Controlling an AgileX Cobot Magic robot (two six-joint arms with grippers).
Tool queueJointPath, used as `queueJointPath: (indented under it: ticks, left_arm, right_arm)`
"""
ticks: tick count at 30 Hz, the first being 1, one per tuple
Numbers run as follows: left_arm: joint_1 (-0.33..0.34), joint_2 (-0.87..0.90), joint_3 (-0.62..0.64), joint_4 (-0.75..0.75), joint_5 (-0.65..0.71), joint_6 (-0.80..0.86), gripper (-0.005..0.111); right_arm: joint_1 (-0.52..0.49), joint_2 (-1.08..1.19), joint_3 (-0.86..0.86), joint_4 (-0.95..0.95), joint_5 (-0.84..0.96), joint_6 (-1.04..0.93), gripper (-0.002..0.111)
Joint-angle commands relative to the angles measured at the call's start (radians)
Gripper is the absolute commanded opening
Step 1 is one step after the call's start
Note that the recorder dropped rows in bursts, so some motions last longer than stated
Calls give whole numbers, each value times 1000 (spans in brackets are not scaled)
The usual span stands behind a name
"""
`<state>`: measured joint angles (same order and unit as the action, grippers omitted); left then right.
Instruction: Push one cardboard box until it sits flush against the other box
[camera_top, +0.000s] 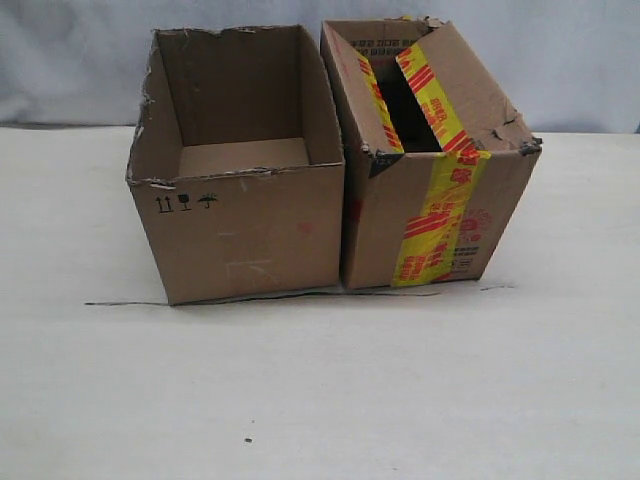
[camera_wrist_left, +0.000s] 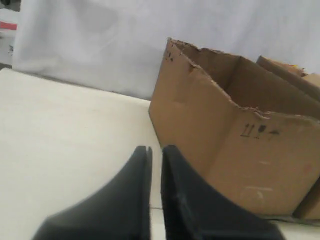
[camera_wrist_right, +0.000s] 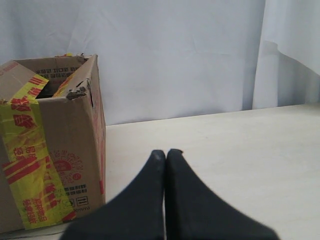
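Observation:
The plain brown cardboard box (camera_top: 250, 235) with a ragged rim and small black symbols stands open at centre left in the exterior view. Right beside it stands the other box (camera_top: 430, 215), with yellow tape and red print, turned slightly; their near corners meet or almost meet. Neither gripper shows in the exterior view. My left gripper (camera_wrist_left: 156, 148) is shut and empty, with only a thin slit between its fingers, a short way from the plain box (camera_wrist_left: 240, 150). My right gripper (camera_wrist_right: 166, 152) is shut and empty, off to the side of the taped box (camera_wrist_right: 50, 150).
Both boxes rest on a pale table (camera_top: 320, 400). A white cloth backdrop (camera_top: 80, 60) hangs behind it. A thin dark strip (camera_top: 125, 303) lies on the table at the plain box's front left corner.

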<state>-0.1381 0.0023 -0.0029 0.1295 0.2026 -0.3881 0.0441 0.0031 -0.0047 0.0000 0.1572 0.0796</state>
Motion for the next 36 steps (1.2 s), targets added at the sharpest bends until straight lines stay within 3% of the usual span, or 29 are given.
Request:
queueJointPath:
  ticks: [1, 6, 9, 11, 36]
  left_arm:
    - [71, -2, 3, -7, 25, -6, 0]
    - [97, -2, 3, -6, 25, 31, 0]
    - [95, -2, 3, -76, 5, 404, 0]
    - [88, -2, 3, -88, 5, 474, 0]
    - [88, -2, 3, -88, 0, 472, 0]
  right_arm:
    - [-8, -3, 5, 0, -10, 4, 0]
    - [-8, -3, 5, 0, -10, 4, 0]
    - [-8, -3, 5, 0, -10, 4, 0]
    - [-8, -3, 5, 0, -10, 4, 0]
    - [-8, -3, 5, 0, -10, 4, 0]
